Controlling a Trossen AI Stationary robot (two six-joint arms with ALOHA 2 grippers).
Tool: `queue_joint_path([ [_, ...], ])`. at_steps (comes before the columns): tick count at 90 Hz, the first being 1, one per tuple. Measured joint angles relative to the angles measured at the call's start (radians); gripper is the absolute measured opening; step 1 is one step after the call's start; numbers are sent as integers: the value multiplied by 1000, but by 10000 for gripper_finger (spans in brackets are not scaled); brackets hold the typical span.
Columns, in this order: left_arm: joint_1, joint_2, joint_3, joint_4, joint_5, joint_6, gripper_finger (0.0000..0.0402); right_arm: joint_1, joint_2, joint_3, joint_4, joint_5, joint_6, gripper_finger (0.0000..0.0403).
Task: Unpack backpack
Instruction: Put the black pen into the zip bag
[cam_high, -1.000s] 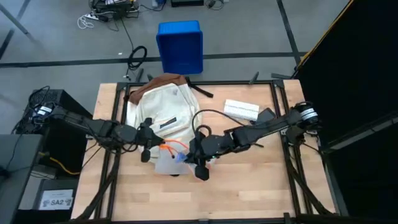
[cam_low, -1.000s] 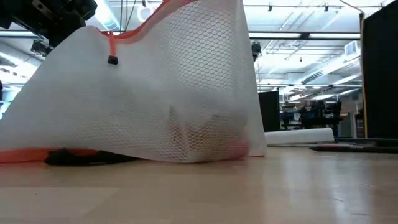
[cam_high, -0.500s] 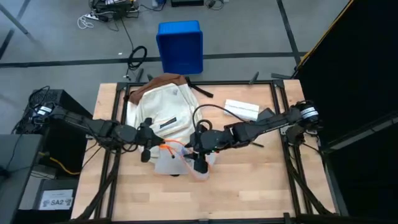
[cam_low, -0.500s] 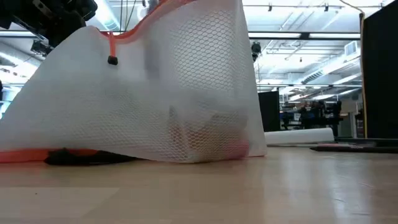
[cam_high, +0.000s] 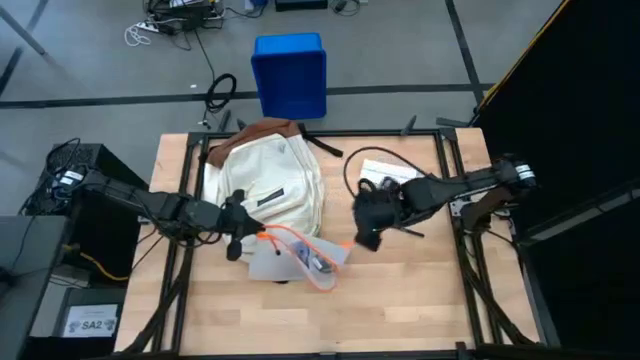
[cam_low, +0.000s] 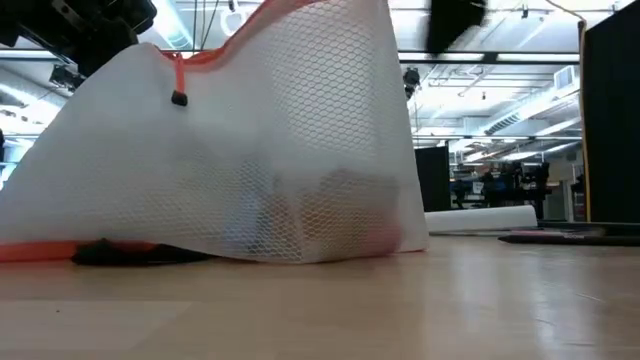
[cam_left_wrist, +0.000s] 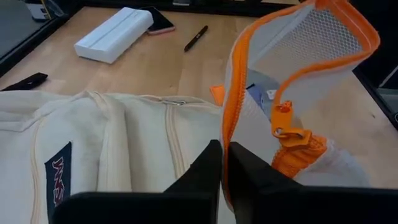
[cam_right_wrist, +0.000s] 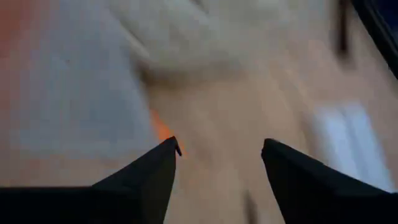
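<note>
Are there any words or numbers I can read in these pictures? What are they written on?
"SA2": on a white label on the grey cabinet left of the table, high view.
Smaller print on that label: too small to read.
Red letters on the logo patch of the backpack: sideways and cut off, not readable.
The mesh pouch that the left gripper holds: no words show.
</note>
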Motion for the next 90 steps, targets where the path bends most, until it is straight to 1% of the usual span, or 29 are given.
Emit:
queue_joint_path([
  [5, 0, 0, 0, -1, 5, 0, 0, -22, 9, -27, -108, -16, 60, 189],
  [10, 0, 0, 0, 2, 7, 0, 0, -43, 12, -85, -127, -54, 79, 177],
  [21, 0, 0, 0, 3, 8, 0, 0, -94, 13, -251, -41, -223, 64, 160],
  [30, 0, 0, 0, 3, 9, 0, 0, -125, 15, -408, 49, -345, 50, 157],
  [34, 0, 0, 0, 2, 9, 0, 0, -132, 11, -465, 64, -380, 46, 158],
  [45, 0, 0, 0, 0, 9, 0, 0, -135, -55, -601, 107, -391, 70, 172],
  [60, 0, 14, 0, -1, 9, 0, 0, -139, -208, -769, 280, -394, 119, 195],
  [67, 0, 25, 0, 3, 9, 0, 0, -139, -254, -841, 314, -398, 148, 205],
  [80, 0, 33, 0, 10, 9, 0, 0, -139, -269, -940, 320, -394, 193, 217],
  [90, 0, 36, 0, 10, 9, -2, 0, -139, -260, -995, 367, -400, 202, 214],
])
